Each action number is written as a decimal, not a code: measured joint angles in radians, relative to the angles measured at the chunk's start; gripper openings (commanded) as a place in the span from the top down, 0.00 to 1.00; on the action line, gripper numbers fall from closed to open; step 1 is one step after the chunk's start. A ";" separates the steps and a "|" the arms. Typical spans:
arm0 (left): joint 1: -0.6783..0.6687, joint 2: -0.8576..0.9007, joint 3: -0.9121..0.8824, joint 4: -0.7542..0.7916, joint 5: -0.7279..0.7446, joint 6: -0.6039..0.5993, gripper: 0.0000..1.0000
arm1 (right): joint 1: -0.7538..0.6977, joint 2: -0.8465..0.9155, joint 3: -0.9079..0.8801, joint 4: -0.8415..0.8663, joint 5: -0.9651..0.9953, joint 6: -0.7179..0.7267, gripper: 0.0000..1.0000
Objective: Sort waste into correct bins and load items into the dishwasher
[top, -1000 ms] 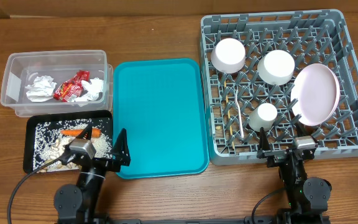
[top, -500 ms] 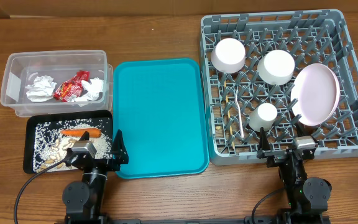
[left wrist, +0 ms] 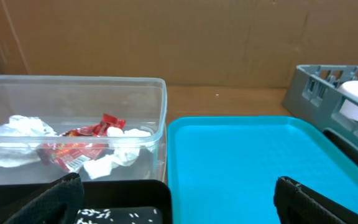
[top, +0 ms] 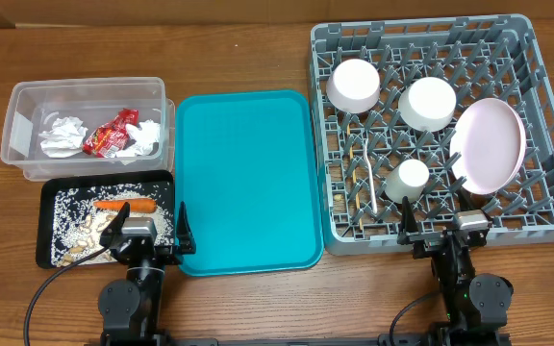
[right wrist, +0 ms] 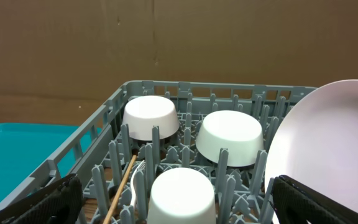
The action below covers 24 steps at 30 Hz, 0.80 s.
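Note:
The clear tub (top: 19, 135) holds white napkins (top: 62, 135) and the red wrapper (top: 110, 134); they also show in the left wrist view (left wrist: 86, 147). The black tray (top: 48, 219) holds crumbs and a carrot piece (top: 125, 205). The grey rack (top: 546, 106) holds two bowls (top: 354, 85) (top: 427, 102), the pale plate (top: 489, 144), the cup (top: 413, 177), the fork (top: 367, 178) and the chopstick (right wrist: 120, 188). My left gripper (top: 149, 230) is open and empty at the black tray's near right corner. My right gripper (top: 439, 218) is open and empty at the rack's near edge.
A flat teal tray (top: 248, 178) lies between the bins and the rack, with nothing on it. A brown cardboard wall (left wrist: 166, 37) stands behind the wooden table (top: 258, 53). Both arm bases sit at the table's near edge.
My left gripper has drawn back toward the near edge and turned to face straight ahead. The right arm has not moved.

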 measured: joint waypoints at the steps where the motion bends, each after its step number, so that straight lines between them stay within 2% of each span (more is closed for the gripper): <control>1: 0.000 0.000 0.000 0.000 0.000 0.007 0.00 | 0.000 0.000 0.000 0.000 0.000 0.000 0.00; 10: 0.000 0.000 0.000 -0.001 0.000 0.076 0.00 | 0.000 0.000 0.000 0.000 0.000 0.001 0.00; 24: 0.000 0.000 0.000 0.000 -0.001 0.083 0.00 | 0.000 0.000 0.000 0.000 0.000 0.001 0.00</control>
